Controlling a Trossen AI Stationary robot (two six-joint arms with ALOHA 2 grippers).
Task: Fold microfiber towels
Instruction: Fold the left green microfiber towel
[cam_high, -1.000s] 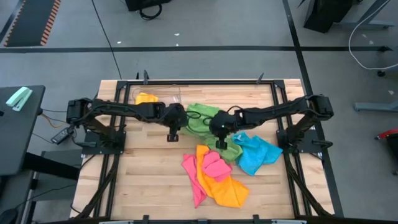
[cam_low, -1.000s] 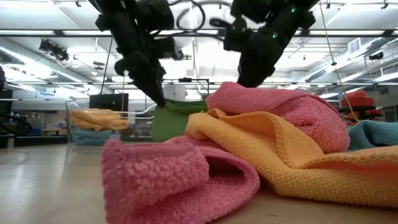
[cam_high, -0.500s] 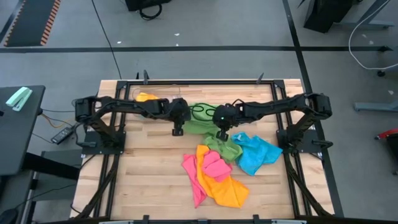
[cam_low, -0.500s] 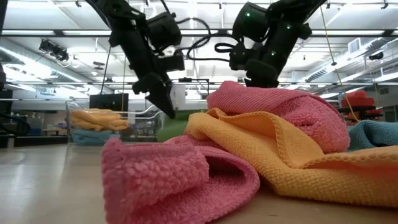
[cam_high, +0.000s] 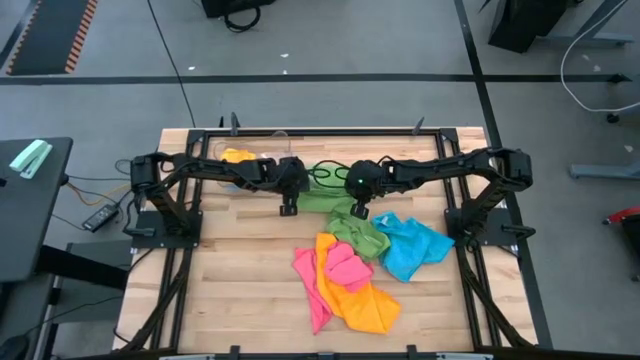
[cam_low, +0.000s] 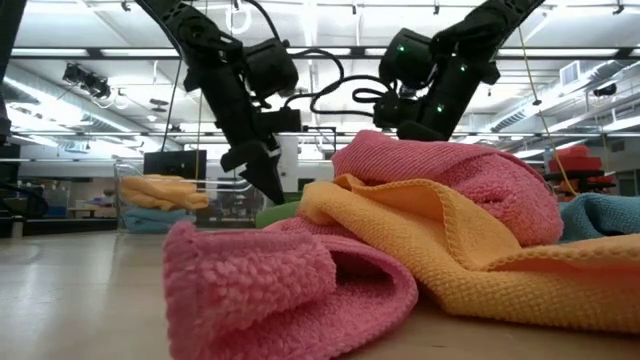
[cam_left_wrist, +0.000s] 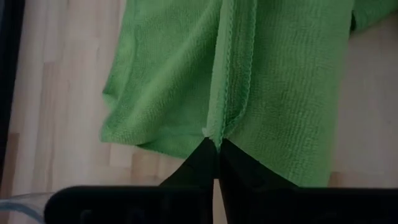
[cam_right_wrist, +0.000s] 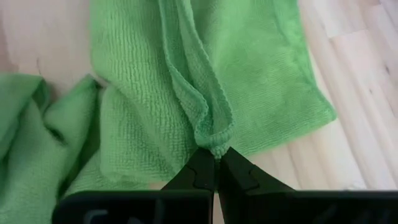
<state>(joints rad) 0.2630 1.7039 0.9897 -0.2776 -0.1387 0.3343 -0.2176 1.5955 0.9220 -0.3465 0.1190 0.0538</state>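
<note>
The left gripper (cam_left_wrist: 216, 148) is pinched tight on a hemmed edge of the green towel (cam_left_wrist: 273, 81), and the right gripper (cam_right_wrist: 214, 160) is clamped on a bunched fold of the same towel. In the high view both grippers meet over the upper middle of the bench (cam_high: 240, 270), the green towel (cam_high: 345, 215) stretched between and below them. Toward lower centre lie the pink towel (cam_high: 345, 265) and orange towel (cam_high: 355, 300); the blue towel (cam_high: 412, 248) lies right of them. A clear bin (cam_high: 265, 150) sits upper left.
</note>
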